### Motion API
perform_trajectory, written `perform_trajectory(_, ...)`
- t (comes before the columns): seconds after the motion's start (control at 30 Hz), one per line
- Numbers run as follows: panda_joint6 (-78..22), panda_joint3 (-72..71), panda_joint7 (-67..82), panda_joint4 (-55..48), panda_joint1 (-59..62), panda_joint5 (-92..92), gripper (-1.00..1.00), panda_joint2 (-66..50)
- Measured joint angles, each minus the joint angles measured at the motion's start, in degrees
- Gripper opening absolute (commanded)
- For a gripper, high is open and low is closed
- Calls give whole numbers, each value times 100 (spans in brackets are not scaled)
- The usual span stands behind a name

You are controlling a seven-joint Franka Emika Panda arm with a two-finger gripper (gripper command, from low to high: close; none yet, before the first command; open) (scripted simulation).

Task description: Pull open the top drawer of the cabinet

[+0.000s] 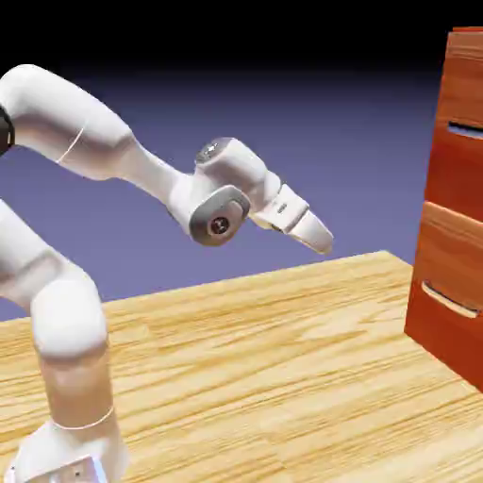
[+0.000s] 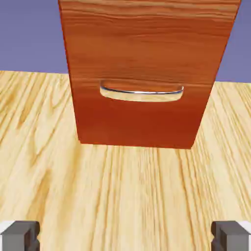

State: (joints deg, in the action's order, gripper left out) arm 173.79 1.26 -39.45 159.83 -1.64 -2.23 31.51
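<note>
The cabinet (image 1: 468,42) stands at the right edge of the exterior view, reddish-brown and glossy. Its top drawer (image 1: 459,90) carries a thin dark bar handle (image 1: 464,129) and looks closed. My gripper (image 1: 321,238) hangs in the air well to the left of the cabinet, below that handle's height, pointing down and to the right. In the hand view the cabinet (image 2: 147,44) fills the upper middle, showing only the lower drawer front with its pale curved handle (image 2: 142,92). My gripper (image 2: 125,240) is open, its fingertips (image 2: 19,236) far apart with nothing between them.
The lower drawer front (image 1: 443,274) with a pale curved handle (image 1: 448,301) sits under the top drawer. A light wooden table (image 1: 264,377) stretches between my arm's base and the cabinet's foot.
</note>
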Motion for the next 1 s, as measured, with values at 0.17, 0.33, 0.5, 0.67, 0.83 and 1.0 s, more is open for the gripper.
perform_trajectory(0.17,-90,523,1246,-484,-395,-927,0,-476)
perform_trajectory(0.33,-180,1045,2492,-969,-790,-1853,0,-953)
perform_trajectory(0.5,-271,1568,3738,-1453,-1185,-2780,0,-1429)
perform_trajectory(0.67,-361,2091,4984,-1938,-1580,-3706,0,-1905)
perform_trajectory(0.83,-451,2613,6229,-2422,-1976,-4633,0,-2382)
perform_trajectory(1.0,-541,3136,7475,-2907,-2366,-5559,0,-2858)
